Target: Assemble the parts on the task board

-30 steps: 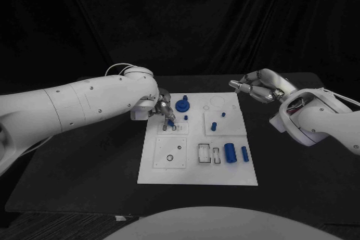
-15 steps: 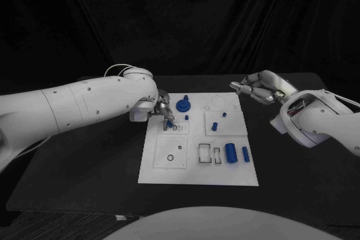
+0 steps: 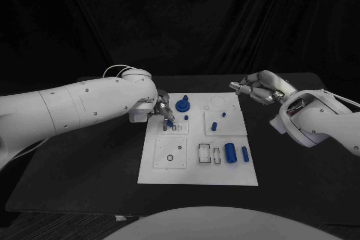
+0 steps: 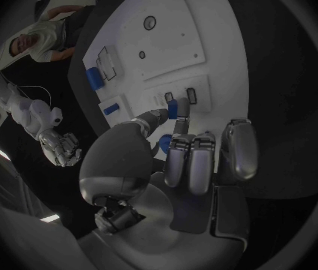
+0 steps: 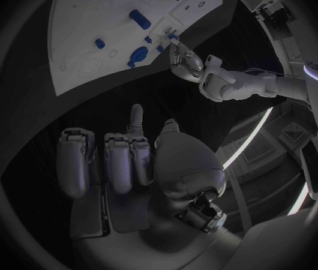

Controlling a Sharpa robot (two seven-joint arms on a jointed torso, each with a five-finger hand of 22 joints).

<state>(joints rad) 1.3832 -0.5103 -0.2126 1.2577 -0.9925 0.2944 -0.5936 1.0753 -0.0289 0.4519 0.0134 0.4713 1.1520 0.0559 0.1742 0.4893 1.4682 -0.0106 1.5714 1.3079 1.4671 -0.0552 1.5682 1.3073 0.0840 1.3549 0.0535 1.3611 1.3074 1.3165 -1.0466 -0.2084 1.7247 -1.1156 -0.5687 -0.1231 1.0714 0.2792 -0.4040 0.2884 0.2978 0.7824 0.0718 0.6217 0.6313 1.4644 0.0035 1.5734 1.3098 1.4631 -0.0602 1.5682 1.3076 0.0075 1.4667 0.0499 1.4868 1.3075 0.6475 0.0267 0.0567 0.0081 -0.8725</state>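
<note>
The white task board (image 3: pixel 198 167) lies in the middle of the table. My left hand (image 3: pixel 164 111) hovers over its far left part and pinches a small blue piece (image 3: pixel 171 123) between thumb and a finger. In the left wrist view that small blue piece (image 4: pixel 173 108) stands just at two small dark slots (image 4: pixel 191 95) of the board (image 4: pixel 174 36). A blue round knob (image 3: pixel 183 105), a small peg (image 3: pixel 223 114), a short piece (image 3: pixel 214 126), a fat cylinder (image 3: pixel 230 152) and a bar (image 3: pixel 245 153) are on the board. My right hand (image 3: pixel 257 89) hangs off the far right corner, holding nothing.
The black table (image 3: pixel 82 167) surrounds the board with free room left, right and in front. A square plate with small holes (image 3: pixel 171 152) and rectangular sockets (image 3: pixel 205 152) sit in the board's near half. The right wrist view shows the board (image 5: pixel 84 36) and my left hand (image 5: pixel 192 63).
The left hand has shifted only slightly over the slots, still holding the small blue piece. The right arm has stayed put.
</note>
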